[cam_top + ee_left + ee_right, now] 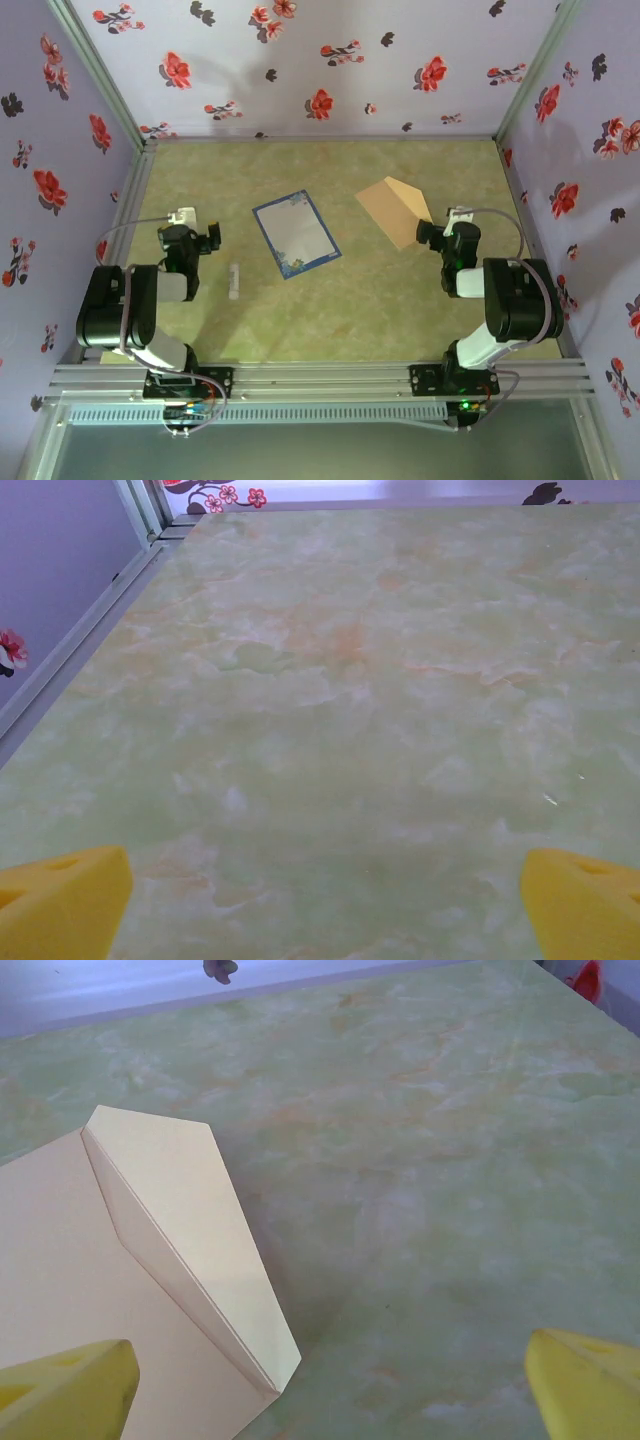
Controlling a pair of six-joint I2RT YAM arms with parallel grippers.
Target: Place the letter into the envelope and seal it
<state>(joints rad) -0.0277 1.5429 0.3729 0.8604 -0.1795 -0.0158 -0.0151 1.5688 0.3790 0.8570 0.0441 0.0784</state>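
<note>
letter point(295, 234): white sheet with a blue border, lying flat and slightly turned near the middle of the table point(350, 310), outside the envelope.
envelope point(395, 212): tan, flat on the table, right of the letter and apart from it, just ahead and to the left of the right gripper.
flap point(190, 1230): triangular, open and lifted a little off the table, its paler face showing in the right wrist view.
left gripper point(190, 232): jaws spread wide, holding nothing; bare green marbled surface lies between its yellow pads point(60, 905).
right gripper point(450, 232): jaws spread wide, holding nothing; in its wrist view the left pad overlaps the envelope's near part, and contact cannot be told.
white stick point(234, 281): small cylinder lying on the table between the left gripper and the letter, touching neither.
</note>
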